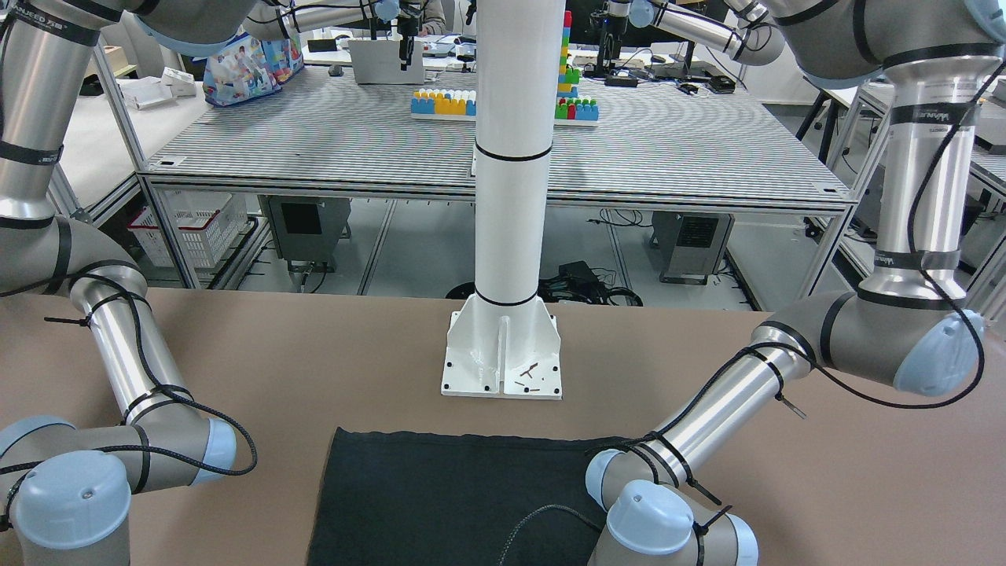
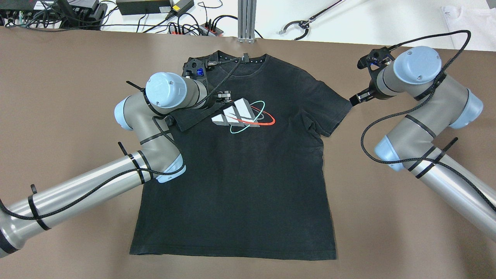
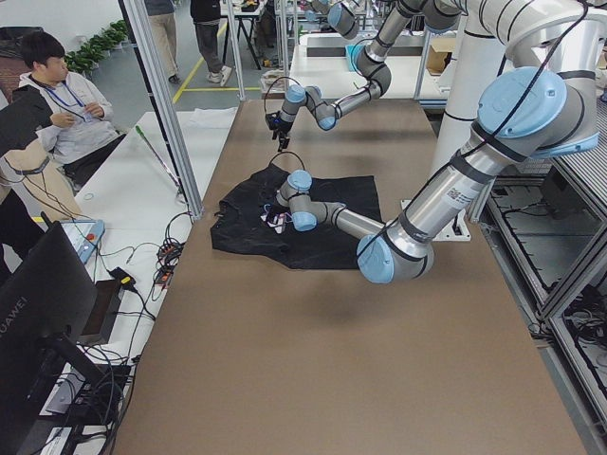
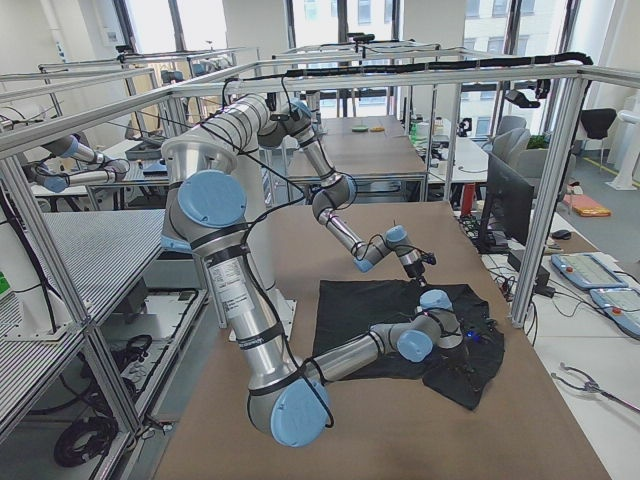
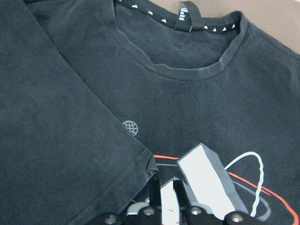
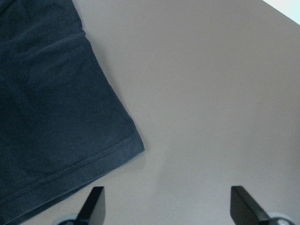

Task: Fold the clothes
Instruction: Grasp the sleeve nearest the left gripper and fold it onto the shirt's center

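Observation:
The clothes are one black T-shirt (image 2: 240, 182) with a white, red and teal chest logo (image 2: 242, 114), lying face up on the brown table (image 2: 62, 97). Its straight bottom hem shows in the front-facing view (image 1: 440, 495). One sleeve (image 2: 190, 114) is folded in over the chest. My left gripper (image 5: 169, 192) sits at that sleeve's rumpled hem corner, fingers nearly together and opening, having just let go of it. The other sleeve (image 6: 56, 117) lies flat. My right gripper (image 6: 171, 206) hovers open just off its tip, over bare table.
The white pillar (image 1: 511, 157) and its base plate (image 1: 503, 362) stand behind the shirt's hem. Cables and power bricks (image 2: 155, 7), a metal post (image 2: 247, 19) and a grabber tool (image 2: 306, 23) line the far edge. A person (image 3: 57, 104) sits beyond it.

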You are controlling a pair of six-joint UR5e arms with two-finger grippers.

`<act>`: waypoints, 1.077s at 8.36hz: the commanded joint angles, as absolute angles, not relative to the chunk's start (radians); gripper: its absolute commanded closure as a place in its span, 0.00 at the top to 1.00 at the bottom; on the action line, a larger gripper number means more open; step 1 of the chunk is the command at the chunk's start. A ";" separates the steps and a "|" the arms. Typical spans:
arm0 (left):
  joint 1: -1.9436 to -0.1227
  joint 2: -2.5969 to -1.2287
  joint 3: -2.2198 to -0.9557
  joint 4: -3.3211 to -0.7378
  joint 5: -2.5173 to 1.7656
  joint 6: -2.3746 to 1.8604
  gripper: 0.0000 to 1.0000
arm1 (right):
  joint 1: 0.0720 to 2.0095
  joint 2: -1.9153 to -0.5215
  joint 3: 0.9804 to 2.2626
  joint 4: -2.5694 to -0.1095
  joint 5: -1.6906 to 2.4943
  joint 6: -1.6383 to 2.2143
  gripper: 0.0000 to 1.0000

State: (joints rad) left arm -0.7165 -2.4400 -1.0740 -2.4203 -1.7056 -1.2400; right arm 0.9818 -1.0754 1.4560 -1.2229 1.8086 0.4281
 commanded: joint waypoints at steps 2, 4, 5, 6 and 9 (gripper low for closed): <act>-0.713 -2.430 -1.126 -2.416 -1.703 -1.252 1.00 | 0.979 -1.043 1.271 -0.927 1.889 0.680 0.94; -0.710 -2.427 -1.126 -2.416 -1.700 -1.250 1.00 | 0.977 -0.997 1.157 -0.783 1.910 0.846 0.93; -0.707 -2.424 -1.126 -2.416 -1.677 -1.250 1.00 | 0.977 -1.026 1.148 -0.717 1.910 0.914 0.92; -0.695 -2.427 -1.126 -2.416 -1.672 -1.250 1.00 | 0.977 -1.041 1.125 -0.671 1.910 0.937 0.91; -0.689 -2.425 -1.127 -2.416 -1.658 -1.250 1.00 | 0.959 -1.077 1.105 -0.615 1.895 1.009 0.86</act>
